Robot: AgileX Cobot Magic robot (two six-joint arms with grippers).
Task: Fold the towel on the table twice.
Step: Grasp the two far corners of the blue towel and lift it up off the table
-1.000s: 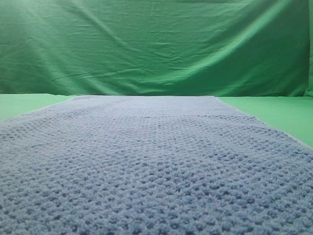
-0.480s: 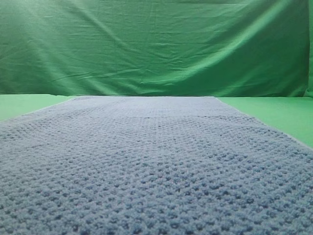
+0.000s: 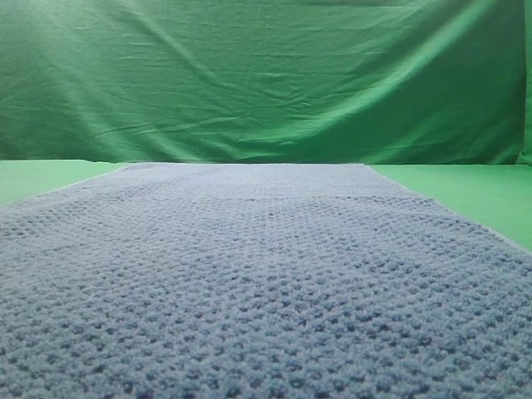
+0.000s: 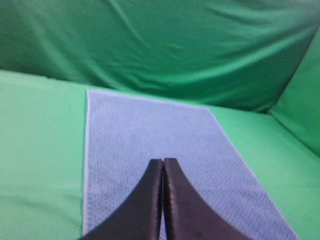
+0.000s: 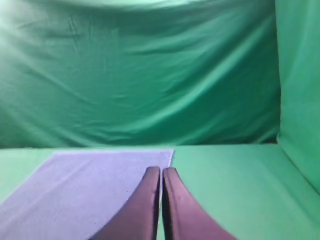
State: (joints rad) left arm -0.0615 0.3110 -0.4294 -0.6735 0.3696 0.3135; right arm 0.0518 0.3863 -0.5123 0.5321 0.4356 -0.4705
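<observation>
Towel covers most of the exterior high view, a blue-grey cloth with a bumpy waffle knit, spread flat and unfolded on the table. Its far edge runs straight across just below the backdrop cloth, and bare green table shows as a wedge at either side of it. The backdrop cloth hangs wrinkled behind the table and fills the top of that view.

From the left wrist view the towel lies as a long strip running away toward the backdrop cloth, with green table wide on its left and narrower on its right. The left gripper sits at the bottom middle of that view, its two dark fingers pressed together with no gap and nothing between them, their tips seen over the towel's middle. Whether they touch the cloth cannot be told.

From the right wrist view the towel fills the lower left, its far right corner just beyond the fingertips, and the table stretches off to the right. The right gripper is likewise closed tight on nothing, its tips seen near the towel's right edge. The backdrop cloth rises behind.
</observation>
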